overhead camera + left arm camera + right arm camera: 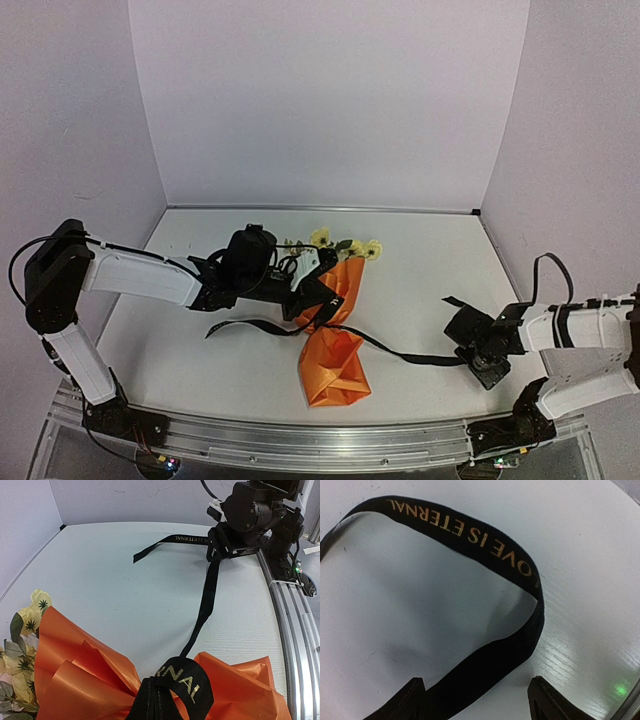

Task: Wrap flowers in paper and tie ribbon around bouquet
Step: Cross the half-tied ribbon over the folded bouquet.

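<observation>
The bouquet (335, 350) lies mid-table, an orange paper (75, 680) cone with the pale yellow flowers (348, 246) poking out of its far end. The black lettered ribbon (400, 355) wraps its waist and trails both ways. My left gripper (318, 290) sits over the waist, shut on a loop of the ribbon (182, 687). To the right, the ribbon runs along the table to my right gripper (478, 355). In the right wrist view its fingertips (415, 700) stand wide apart, open, with the ribbon (485, 665) lying between them, not pinched.
A loose ribbon tail (215, 330) lies on the table left of the bouquet. An aluminium rail (330, 440) runs along the near edge. Lilac walls close in the back and both sides of the white table (420, 270).
</observation>
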Controlling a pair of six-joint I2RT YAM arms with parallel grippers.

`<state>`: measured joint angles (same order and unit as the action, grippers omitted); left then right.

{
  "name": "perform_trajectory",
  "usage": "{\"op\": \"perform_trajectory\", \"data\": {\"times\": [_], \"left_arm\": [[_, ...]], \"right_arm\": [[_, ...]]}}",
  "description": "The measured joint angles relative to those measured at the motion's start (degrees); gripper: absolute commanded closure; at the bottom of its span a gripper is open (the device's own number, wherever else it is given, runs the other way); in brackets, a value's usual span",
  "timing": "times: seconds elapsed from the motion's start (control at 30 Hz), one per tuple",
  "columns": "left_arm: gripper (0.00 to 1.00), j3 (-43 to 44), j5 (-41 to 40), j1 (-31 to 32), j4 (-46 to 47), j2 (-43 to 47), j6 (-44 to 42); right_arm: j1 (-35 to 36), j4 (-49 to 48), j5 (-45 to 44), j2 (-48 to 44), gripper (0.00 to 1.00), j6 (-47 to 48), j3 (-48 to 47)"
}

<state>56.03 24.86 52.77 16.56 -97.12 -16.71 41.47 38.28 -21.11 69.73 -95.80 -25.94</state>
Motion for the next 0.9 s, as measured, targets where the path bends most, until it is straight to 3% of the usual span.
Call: {"op": "perform_trajectory", "data": {"times": [0.2, 0.43, 0.73, 0.9], "left_arm": [[1.0, 0.0, -0.02, 0.0, 0.0, 0.0, -0.01], [1.0, 0.0, 0.0, 0.0, 0.34, 0.0, -1.11], [1.0, 0.68, 2.82, -2.14, 0.15, -0.07, -4.66], [1.0, 4.88, 6.37, -2.57, -1.59, -1.71, -7.78]], "right_arm": [[-0.01, -1.42, -0.27, 1.78, 0.5, -2.13, -0.1], [-0.53, -2.35, 0.33, 3.53, 1.0, -1.99, -0.92], [-5.67, -4.08, 7.54, 10.89, 1.0, 5.54, -11.16], [-9.08, -2.97, 12.54, 15.8, 1.0, 12.08, -24.61]]}}
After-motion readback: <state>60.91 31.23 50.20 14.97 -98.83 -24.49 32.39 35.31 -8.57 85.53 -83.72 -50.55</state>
